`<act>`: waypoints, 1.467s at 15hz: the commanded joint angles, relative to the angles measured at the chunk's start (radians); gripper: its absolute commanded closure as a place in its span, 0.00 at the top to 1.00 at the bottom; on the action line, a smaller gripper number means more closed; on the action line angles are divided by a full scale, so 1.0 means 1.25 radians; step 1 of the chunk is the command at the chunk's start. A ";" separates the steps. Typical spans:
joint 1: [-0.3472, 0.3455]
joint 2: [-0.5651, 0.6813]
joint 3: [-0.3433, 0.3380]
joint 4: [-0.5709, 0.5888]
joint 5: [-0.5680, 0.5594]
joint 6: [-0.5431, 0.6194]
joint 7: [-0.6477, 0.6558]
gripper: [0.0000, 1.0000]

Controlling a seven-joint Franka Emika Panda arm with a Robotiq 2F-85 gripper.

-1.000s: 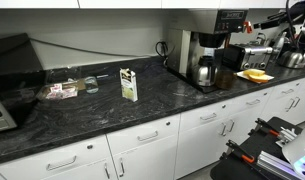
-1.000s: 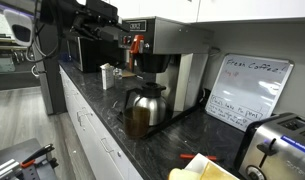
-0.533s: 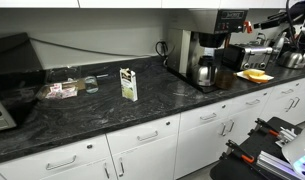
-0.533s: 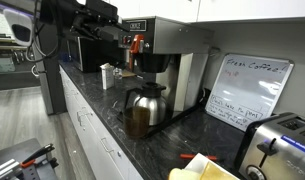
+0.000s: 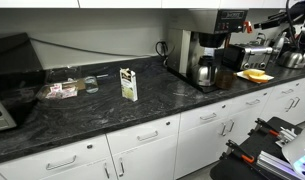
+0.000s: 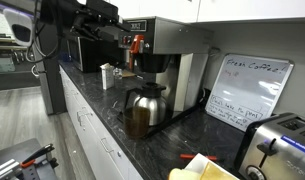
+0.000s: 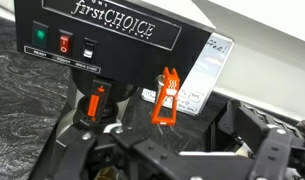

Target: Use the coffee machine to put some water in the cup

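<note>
The black coffee machine (image 7: 112, 40) fills the wrist view, its "firstCHOICE" panel carrying green, red and white switches. An orange tap lever (image 7: 168, 97) hangs below the panel, and a black handle with an orange label (image 7: 95, 103) sits to its left. My gripper (image 7: 167, 150) is open and empty, its fingers spread wide just in front of and below the orange lever. In both exterior views the machine (image 5: 207, 45) (image 6: 157, 55) stands on the counter with a steel carafe (image 6: 142, 108) under it. The arm (image 6: 92, 20) reaches in by the lever (image 6: 135, 45). A clear cup (image 5: 90, 84) stands far away on the counter.
A small carton (image 5: 128, 84) and a snack packet (image 5: 60, 90) are on the dark counter (image 5: 92, 115). A toaster (image 6: 277, 145), a whiteboard sign (image 6: 247, 90) and a yellow item (image 5: 255, 74) lie beyond the machine. A microwave (image 5: 12, 75) stands at the far end.
</note>
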 commanded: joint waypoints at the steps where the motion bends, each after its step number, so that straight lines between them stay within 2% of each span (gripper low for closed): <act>1: -0.035 0.036 0.009 0.002 -0.031 -0.022 0.004 1.00; 8: -0.049 0.109 0.014 0.016 -0.052 -0.093 0.020 1.00; 15: -0.109 0.184 0.041 0.035 -0.041 -0.176 0.028 1.00; 16: -0.116 0.191 0.048 0.036 -0.038 -0.182 0.029 0.90; 17: -0.120 0.196 0.055 0.036 -0.036 -0.185 0.032 0.72; 22: -0.125 0.206 0.076 0.031 -0.033 -0.168 0.051 0.38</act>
